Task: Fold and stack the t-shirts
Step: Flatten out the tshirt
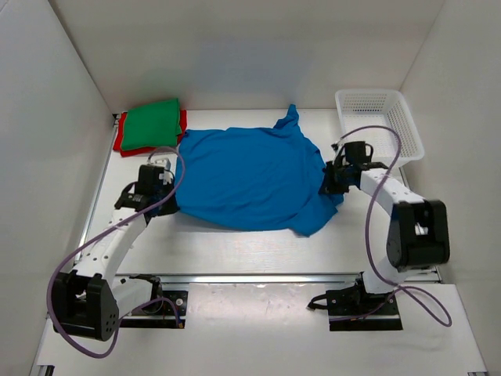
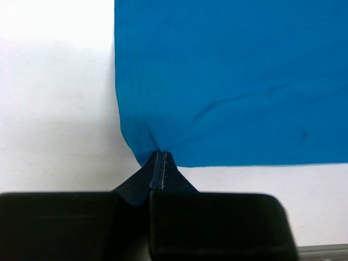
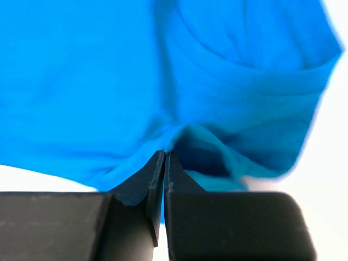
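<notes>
A bright blue t-shirt (image 1: 250,176) lies spread out across the middle of the table. My left gripper (image 1: 166,182) is shut on its left edge; in the left wrist view the jaws (image 2: 159,155) pinch a corner of the blue cloth (image 2: 234,81). My right gripper (image 1: 327,182) is shut on the shirt's right edge; in the right wrist view the jaws (image 3: 164,155) pinch a bunched fold of blue cloth (image 3: 136,76). A folded green t-shirt (image 1: 152,124) lies on top of a folded red t-shirt (image 1: 120,139) at the back left.
A white plastic mesh basket (image 1: 379,124) stands at the back right, just beyond my right arm. White walls close in the table at the left, back and right.
</notes>
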Controlling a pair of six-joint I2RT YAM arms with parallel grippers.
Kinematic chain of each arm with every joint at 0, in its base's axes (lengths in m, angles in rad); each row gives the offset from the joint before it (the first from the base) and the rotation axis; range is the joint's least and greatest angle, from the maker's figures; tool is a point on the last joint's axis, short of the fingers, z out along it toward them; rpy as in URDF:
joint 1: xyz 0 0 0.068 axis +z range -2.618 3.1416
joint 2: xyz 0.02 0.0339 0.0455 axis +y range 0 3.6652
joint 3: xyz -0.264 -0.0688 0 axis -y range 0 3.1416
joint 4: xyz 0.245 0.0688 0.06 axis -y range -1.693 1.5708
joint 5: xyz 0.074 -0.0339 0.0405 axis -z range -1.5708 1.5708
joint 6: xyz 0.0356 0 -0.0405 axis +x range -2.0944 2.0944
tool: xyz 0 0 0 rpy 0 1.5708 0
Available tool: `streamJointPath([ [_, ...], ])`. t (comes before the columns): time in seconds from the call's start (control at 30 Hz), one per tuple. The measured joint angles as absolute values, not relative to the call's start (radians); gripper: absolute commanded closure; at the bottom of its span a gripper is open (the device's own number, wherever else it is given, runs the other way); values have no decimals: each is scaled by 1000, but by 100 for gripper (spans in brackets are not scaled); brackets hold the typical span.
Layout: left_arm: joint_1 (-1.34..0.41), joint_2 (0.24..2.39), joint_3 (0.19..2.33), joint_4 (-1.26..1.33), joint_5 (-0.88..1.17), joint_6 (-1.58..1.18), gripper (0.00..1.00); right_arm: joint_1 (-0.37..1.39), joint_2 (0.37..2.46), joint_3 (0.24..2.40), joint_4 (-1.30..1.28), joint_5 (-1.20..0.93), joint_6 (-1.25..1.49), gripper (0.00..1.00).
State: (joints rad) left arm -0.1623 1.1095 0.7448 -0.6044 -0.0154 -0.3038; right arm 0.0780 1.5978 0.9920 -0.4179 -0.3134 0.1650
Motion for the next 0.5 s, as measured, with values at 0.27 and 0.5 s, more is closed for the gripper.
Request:
streamJointPath([
  [0.27,-109,1100,1146,-647,-9,-294,100,9,1103,1197,-454,-349,239,100],
  [0.5,-126,953,1374,-617,-28,-315,100,-94,781,1354,-430,-406,288,100],
])
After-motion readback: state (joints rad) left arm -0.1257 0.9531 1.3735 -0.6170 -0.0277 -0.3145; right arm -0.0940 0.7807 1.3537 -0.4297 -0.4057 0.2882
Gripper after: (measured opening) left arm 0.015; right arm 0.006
